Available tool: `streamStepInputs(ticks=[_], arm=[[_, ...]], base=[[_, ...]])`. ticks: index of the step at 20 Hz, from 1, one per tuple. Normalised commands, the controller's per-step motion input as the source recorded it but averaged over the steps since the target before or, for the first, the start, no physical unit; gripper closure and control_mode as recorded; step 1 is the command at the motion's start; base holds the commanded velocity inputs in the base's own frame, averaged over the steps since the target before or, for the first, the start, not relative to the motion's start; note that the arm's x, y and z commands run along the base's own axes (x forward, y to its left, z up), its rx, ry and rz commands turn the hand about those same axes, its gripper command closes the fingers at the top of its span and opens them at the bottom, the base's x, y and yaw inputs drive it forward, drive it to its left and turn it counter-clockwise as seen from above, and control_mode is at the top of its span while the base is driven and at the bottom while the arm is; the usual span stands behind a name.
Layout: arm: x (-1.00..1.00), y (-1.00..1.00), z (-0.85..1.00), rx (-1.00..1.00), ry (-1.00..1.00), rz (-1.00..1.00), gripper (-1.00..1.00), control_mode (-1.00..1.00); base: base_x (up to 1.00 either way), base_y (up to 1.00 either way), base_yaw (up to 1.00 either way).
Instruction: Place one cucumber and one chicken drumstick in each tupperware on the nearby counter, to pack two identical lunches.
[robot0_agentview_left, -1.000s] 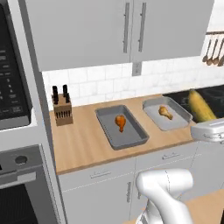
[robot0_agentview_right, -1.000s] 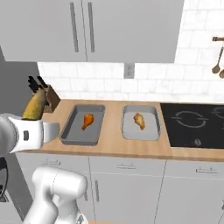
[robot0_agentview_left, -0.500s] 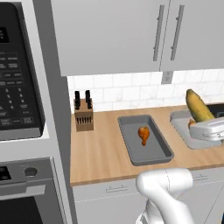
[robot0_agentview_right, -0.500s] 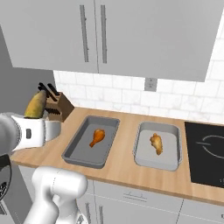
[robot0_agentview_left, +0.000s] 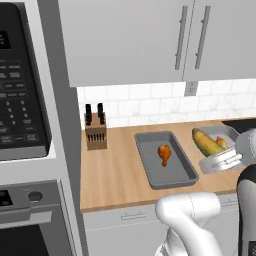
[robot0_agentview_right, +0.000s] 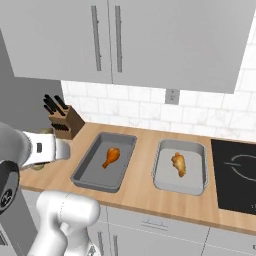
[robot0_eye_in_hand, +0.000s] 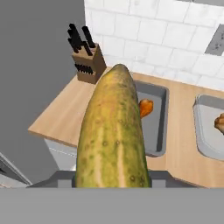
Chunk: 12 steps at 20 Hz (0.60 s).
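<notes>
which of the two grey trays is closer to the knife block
The grey rectangular tray whose orange-brown drumstick lies thin end towards the counter's front edge. It sits beside the wooden knife block; the other tray lies next to the black cooktop.

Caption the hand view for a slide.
Gripper holds a yellow-green cucumber above two grey trays, each holding an orange-brown drumstick.

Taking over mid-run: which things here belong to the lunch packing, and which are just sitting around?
Job:
cucumber, held in the jaws
two drumsticks
two tupperware trays
counter

Bystanders:
knife block
cooktop
microwave
</notes>
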Motion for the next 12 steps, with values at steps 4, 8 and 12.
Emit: streamStepInputs(ticks=[4,8,12], arm=[[0.49,-0.02,-0.75,-0.21,0.25,0.0,1.0,-1.0],[0.25,-0.26,-0.25,-0.01,0.01,0.1,1.0,-1.0],[0.38,-0.08,-0.54,-0.06,0.03,0.13,1.0,-1.0]], base=[[0.0,0.0,0.0],[0.0,0.0,0.0],[0.0,0.0,0.0]])
